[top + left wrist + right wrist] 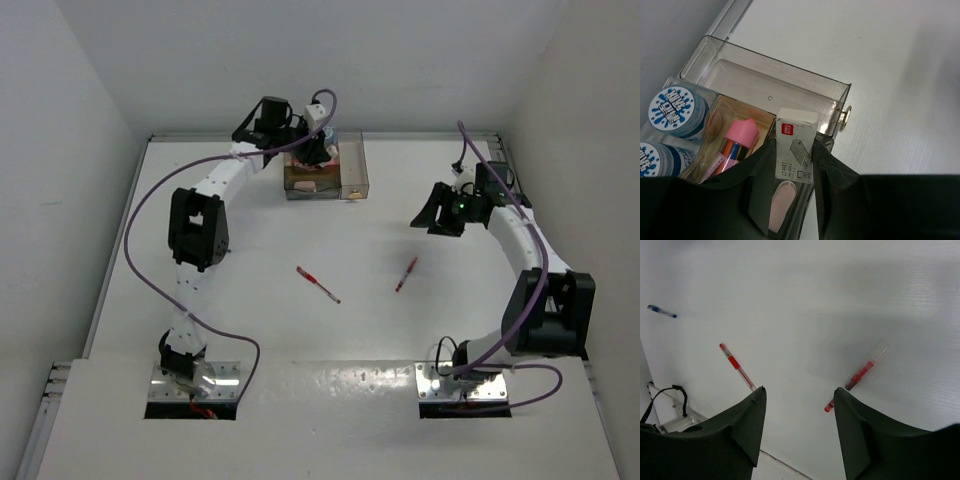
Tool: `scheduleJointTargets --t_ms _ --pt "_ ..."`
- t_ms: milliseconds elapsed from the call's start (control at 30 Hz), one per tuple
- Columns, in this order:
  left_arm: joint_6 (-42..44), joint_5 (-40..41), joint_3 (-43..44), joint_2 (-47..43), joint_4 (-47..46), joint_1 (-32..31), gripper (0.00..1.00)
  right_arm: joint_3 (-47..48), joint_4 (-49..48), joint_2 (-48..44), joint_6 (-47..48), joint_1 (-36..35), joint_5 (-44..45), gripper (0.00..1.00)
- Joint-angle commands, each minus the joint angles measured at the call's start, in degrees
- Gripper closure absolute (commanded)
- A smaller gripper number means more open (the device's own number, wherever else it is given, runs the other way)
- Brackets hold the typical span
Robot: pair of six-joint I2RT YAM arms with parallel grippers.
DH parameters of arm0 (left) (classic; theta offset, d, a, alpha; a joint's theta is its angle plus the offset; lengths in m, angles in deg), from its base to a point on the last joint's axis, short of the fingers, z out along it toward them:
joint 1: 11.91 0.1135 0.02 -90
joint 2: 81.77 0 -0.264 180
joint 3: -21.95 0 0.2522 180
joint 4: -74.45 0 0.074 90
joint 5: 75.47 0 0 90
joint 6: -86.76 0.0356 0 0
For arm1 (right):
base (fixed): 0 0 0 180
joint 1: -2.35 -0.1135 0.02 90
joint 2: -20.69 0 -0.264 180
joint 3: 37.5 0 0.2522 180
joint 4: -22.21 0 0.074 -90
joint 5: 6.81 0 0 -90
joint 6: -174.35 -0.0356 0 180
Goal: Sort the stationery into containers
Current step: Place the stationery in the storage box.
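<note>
1. A left red pen (318,284) and a right red pen (405,274) lay mid-counter, unsorted.
2. The right hand (800,395) hovered beyond them, released and empty, seemingly ready to pick.
3. At the counter's far edge, the left hand (796,142) clenched a white box (795,131) over the organiser (765,75), apparently for dropping in.

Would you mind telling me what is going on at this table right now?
The two arms are sorting stationery into a clear desk organiser. The left gripper holds a small white box over the organiser, where two blue-patterned rolls and a pink piece already lie. The right gripper hangs open above the table, holding nothing. Two red pens and a blue pen lie loose on the table, not yet sorted.
</note>
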Motion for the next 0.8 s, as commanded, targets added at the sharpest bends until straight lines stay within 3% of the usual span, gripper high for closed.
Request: scheduleJointTargets --t_ms 0,700,733,767 --pt "-1.07 -3.17 0.12 0.81 -5.05 -0.08 0.79 2.57 -1.76 0.13 -0.10 -0.07 0.16 0.44" --pt "1.66 -2.47 -0.41 7.05 -2.77 -0.88 0.71 3.97 -1.49 2.85 0.78 -0.07 -0.02 0.44" --pt "1.75 -2.38 -0.41 7.23 -2.59 -1.05 0.69 4.15 -1.40 2.94 0.87 -0.07 -0.02 0.44" --pt "2.10 -2.30 -0.32 7.14 -2.33 -0.97 0.61 4.32 -1.40 3.12 0.95 -0.07 -0.02 0.44"
